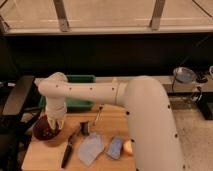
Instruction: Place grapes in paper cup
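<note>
Fingers of the gripper [52,125] are clenched, pointing straight down in the dark bowl [38,134] at the bench's [47,156] left end, grapes [45,131] directly beneath them, hold unconfirmed; can't pick out the paper cup, so carry direction is unknown.
</note>
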Robot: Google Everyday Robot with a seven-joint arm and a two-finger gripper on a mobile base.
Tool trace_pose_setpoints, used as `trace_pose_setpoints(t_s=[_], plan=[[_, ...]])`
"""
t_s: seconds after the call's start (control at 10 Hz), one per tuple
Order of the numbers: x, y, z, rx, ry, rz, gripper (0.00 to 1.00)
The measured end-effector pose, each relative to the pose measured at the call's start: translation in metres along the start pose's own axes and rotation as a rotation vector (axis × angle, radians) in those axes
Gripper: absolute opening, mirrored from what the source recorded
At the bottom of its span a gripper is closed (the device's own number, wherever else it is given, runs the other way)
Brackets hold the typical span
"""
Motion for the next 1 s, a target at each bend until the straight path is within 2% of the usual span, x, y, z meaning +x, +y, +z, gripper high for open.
trace_pose_setpoints(t_s=[0.3,0.5,0.7,0.8,1.0], plan=[[0.006,0.008,-0.047,0.108,0.057,0.015,0.0],[0.011,0.012,-0.071,0.156,0.1,0.018,0.0],[0.022,0.021,-0.103,0.184,0.159,0.038,0.0],[0.029,0.029,-0.118,0.189,0.175,0.053,0.0],[0.055,0.06,-0.171,0.196,0.224,0.116,0.0]])
